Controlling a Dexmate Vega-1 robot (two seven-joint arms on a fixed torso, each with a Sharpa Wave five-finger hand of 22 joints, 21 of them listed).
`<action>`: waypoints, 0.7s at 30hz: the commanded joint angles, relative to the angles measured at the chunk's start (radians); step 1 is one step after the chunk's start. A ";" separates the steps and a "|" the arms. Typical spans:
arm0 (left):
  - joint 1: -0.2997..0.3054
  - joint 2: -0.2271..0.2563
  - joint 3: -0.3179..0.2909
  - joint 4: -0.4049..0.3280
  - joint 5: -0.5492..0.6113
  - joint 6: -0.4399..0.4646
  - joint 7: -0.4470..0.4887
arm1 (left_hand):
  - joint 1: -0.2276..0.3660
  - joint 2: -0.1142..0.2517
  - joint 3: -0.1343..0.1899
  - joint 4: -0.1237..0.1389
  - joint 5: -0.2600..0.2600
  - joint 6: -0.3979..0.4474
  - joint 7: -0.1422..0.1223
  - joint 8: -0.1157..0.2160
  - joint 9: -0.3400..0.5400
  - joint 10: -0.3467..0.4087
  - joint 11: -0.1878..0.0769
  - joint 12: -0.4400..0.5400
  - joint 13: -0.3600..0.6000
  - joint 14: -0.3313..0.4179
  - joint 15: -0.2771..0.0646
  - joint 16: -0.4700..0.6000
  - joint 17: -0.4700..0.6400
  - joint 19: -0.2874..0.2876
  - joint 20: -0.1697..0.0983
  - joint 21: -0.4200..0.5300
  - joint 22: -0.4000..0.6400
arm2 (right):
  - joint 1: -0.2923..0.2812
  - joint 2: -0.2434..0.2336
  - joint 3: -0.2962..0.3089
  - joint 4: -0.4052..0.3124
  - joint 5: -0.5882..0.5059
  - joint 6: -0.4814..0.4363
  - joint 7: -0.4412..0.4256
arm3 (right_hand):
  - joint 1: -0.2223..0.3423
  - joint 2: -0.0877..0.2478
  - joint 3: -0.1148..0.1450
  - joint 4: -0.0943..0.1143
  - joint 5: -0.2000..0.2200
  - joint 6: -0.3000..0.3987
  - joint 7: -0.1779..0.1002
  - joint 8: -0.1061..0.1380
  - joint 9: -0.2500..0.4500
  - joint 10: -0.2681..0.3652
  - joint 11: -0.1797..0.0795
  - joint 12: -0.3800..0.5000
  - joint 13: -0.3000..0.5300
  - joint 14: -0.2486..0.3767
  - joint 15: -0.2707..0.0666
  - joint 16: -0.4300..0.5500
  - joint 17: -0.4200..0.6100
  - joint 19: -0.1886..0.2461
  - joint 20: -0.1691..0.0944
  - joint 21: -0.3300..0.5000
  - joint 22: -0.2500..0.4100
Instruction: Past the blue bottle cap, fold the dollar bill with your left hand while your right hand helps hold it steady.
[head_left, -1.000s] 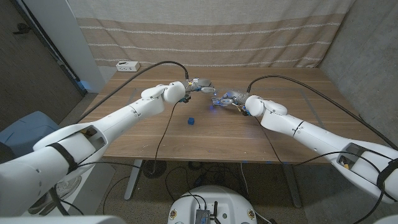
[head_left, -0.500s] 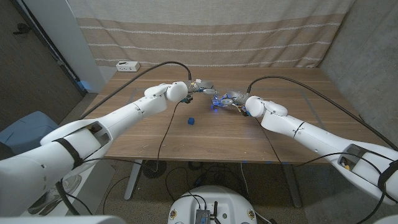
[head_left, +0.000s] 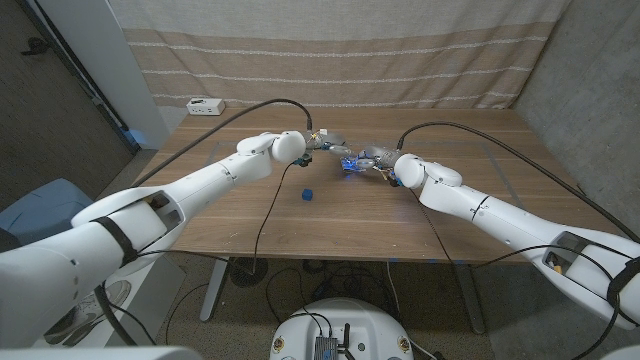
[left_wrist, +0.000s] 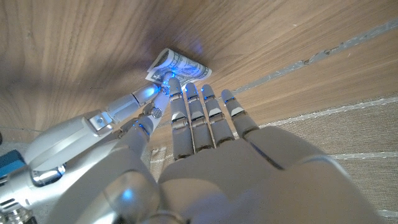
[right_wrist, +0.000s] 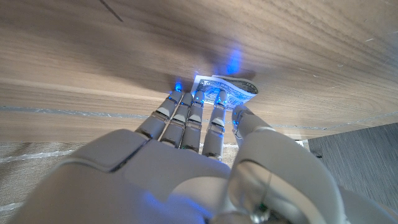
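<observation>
- The robot's left hand and right hand meet at the middle of the wooden table, on the far side of the blue bottle cap, which sits alone nearer the robot.
- In the left wrist view, the left hand reaches with its fingers straight and close together, their tips touching the near edge of the dollar bill, which lies small and creased on the wood; whether it pinches the bill cannot be told.
- In the right wrist view, the right hand stretches its fingers side by side, tips pressing on the dollar bill and holding it to the table.
- A white power strip lies at the table's far left corner.
</observation>
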 joint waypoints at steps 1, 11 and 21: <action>-0.018 -0.016 0.025 0.027 0.012 0.011 -0.024 | -0.009 0.001 0.001 0.005 0.000 0.007 0.008 -0.007 0.003 0.003 0.001 -0.004 0.001 0.001 0.000 -0.003 0.005 0.005 -0.005 0.002 0.005 | -0.001 0.002 0.002 0.004 0.009 0.000 -0.001 | 0.003 -0.004 0.007 0.002 0.003 0.008 -0.004 0.002 0.000 0.006 -0.001 0.003 0.002 0.012 0.000 0.002 0.001 0.017 0.007 0.005 0.005; -0.027 -0.027 0.044 0.045 0.025 0.009 -0.026 | -0.016 -0.001 0.000 0.009 -0.001 0.000 0.006 -0.016 0.003 -0.002 -0.001 -0.011 0.000 -0.016 -0.002 -0.013 0.003 -0.008 -0.007 -0.003 0.004 | -0.002 0.001 0.004 0.006 0.016 0.006 -0.003 | 0.003 -0.003 0.007 0.002 0.003 0.009 -0.003 0.000 0.000 0.006 -0.003 0.001 0.002 0.012 -0.001 0.001 0.002 0.017 0.007 0.004 0.005; -0.039 -0.044 0.066 0.072 0.034 0.004 -0.038 | -0.017 -0.003 0.002 0.009 -0.001 -0.002 0.006 -0.022 0.003 -0.005 -0.005 -0.015 -0.001 -0.035 -0.007 -0.024 0.000 -0.015 -0.008 -0.007 0.004 | -0.007 -0.004 0.008 0.001 0.019 0.002 -0.006 | 0.003 -0.003 0.007 0.002 0.003 0.009 -0.004 -0.002 0.000 0.006 0.001 0.000 0.002 0.012 0.000 0.000 0.003 0.018 0.006 0.003 0.005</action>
